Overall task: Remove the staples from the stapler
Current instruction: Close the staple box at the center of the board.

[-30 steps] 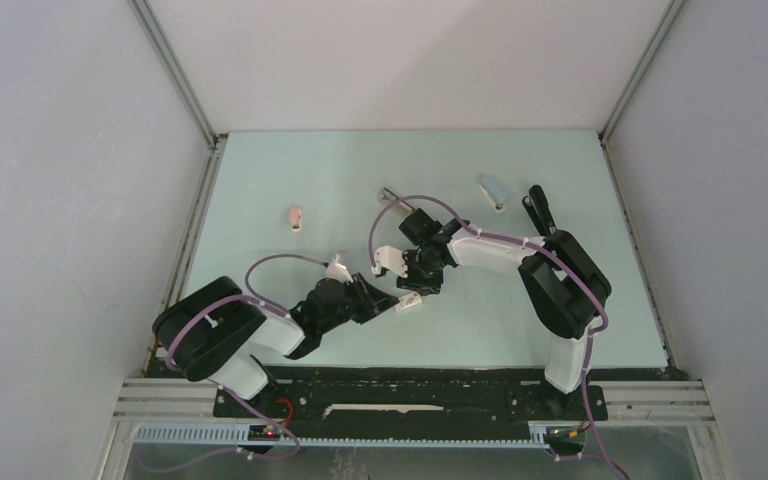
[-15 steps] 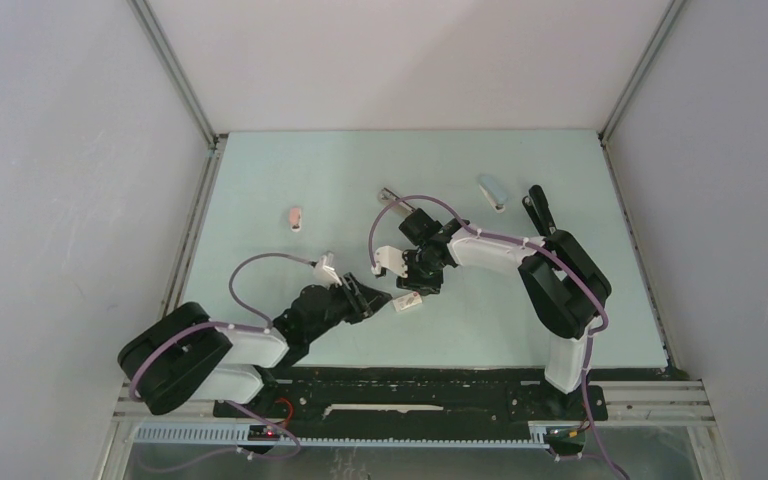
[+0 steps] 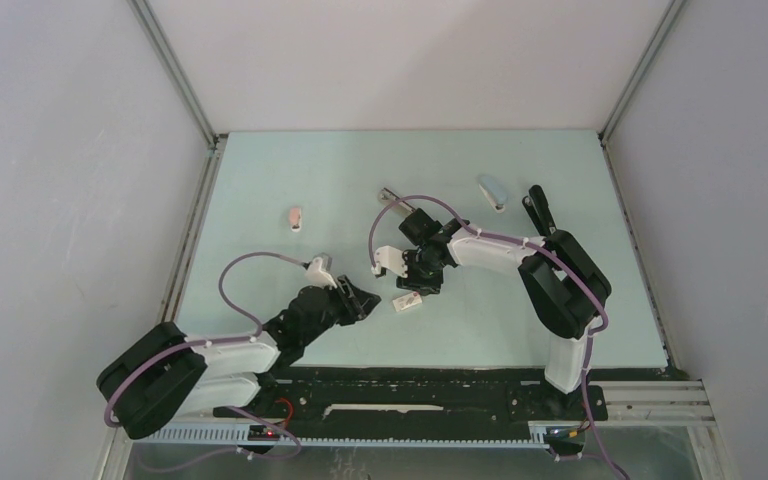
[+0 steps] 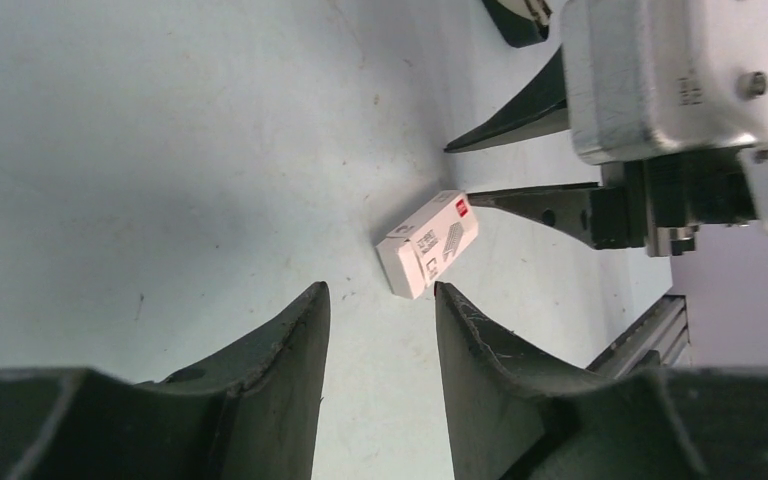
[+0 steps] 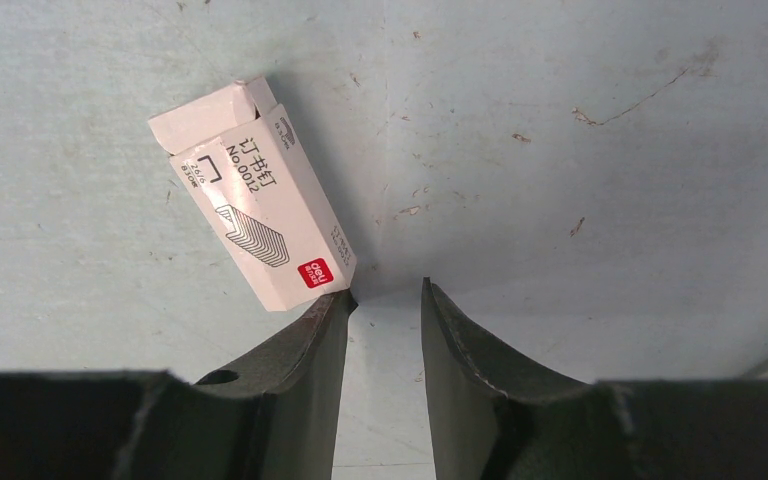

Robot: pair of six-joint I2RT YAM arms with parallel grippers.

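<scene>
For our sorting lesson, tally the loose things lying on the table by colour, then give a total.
Pink: 1 (pink stapler)
Blue: 1 (blue stapler)
White: 1 (staple box)
Black: 1 (black item, kind unclear)
Greyish: 1 (small greyish item, too small to identify)
Total: 5

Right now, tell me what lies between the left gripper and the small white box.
Nothing: only bare table separates the left gripper from the white box, as the left wrist view shows.
</scene>
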